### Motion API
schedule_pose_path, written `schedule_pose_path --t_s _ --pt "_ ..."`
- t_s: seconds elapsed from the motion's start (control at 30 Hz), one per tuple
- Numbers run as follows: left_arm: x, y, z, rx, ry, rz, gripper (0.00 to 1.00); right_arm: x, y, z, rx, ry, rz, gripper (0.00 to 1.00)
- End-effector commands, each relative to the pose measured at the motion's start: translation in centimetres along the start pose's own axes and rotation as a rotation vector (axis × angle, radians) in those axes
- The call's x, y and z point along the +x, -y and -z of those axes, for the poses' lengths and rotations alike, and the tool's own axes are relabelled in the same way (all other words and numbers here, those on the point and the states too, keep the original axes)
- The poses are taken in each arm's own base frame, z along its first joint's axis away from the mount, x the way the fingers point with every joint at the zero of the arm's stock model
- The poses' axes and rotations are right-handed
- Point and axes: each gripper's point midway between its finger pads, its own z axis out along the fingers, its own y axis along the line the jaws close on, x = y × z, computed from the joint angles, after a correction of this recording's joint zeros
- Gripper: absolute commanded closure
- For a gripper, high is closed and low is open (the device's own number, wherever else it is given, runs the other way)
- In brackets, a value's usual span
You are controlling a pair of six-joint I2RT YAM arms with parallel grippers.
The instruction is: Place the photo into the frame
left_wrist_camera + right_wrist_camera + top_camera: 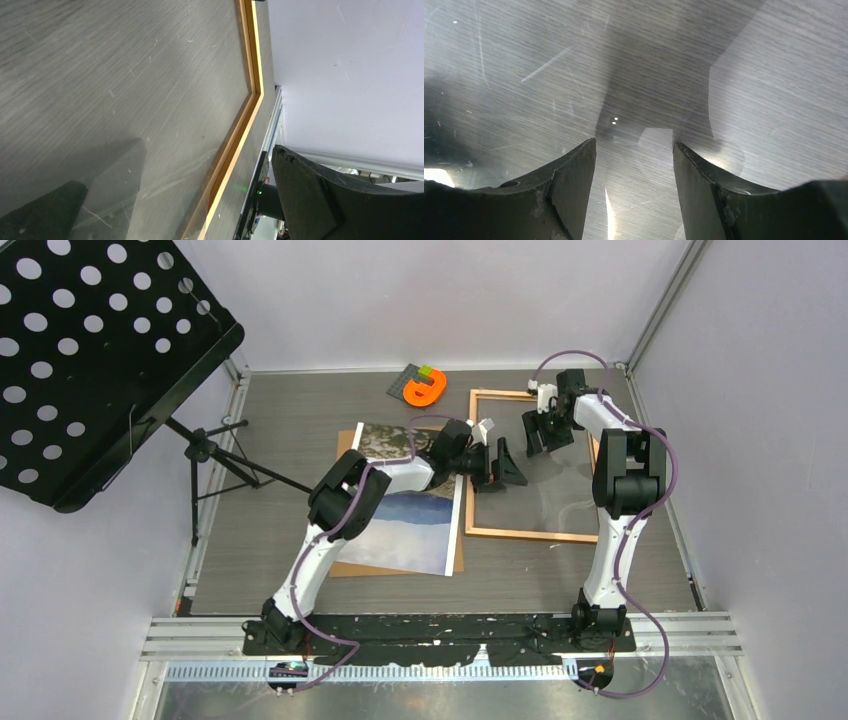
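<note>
From above, the frame lies flat on the right half of the desk, its far side close to the far edge. The photo lies face up left of it, just beside the frame's left side, on a brown backing board. My left arm stretches across the photo and covers its middle. My left gripper hangs spread wide over the frame's left side, holding nothing. My right gripper hangs inside the frame near its far right corner, fingers apart and empty. An orange block sits by the far edge, and a black perforated music stand fills the far left corner.

From my left wrist, the left gripper gapes over a glossy, scratched surface, bounded by a corner of the frame.

From my right wrist, the right gripper stands moderately open above the same shiny, scratched surface, with nothing between the fingers.
</note>
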Motion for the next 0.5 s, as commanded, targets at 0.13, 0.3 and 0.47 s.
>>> schedule_pose_path --t_s 0.13,0.3,0.47 --pt "-0.9 1.1 2.2 -0.066 0.010 -0.025 0.01 1.2 1.1 -1.0 0.033 -0.038 0.010 0.36" --pt "-1.1 1.9 2.8 -0.084 0.004 -0.040 0.00 1.3 1.2 -1.1 0.038 -0.041 0.010 0.36" --pt "-1.1 2.0 3.3 -0.113 -0.002 -0.041 0.00 1.5 1.3 -1.2 0.044 -0.048 0.002 0.36"
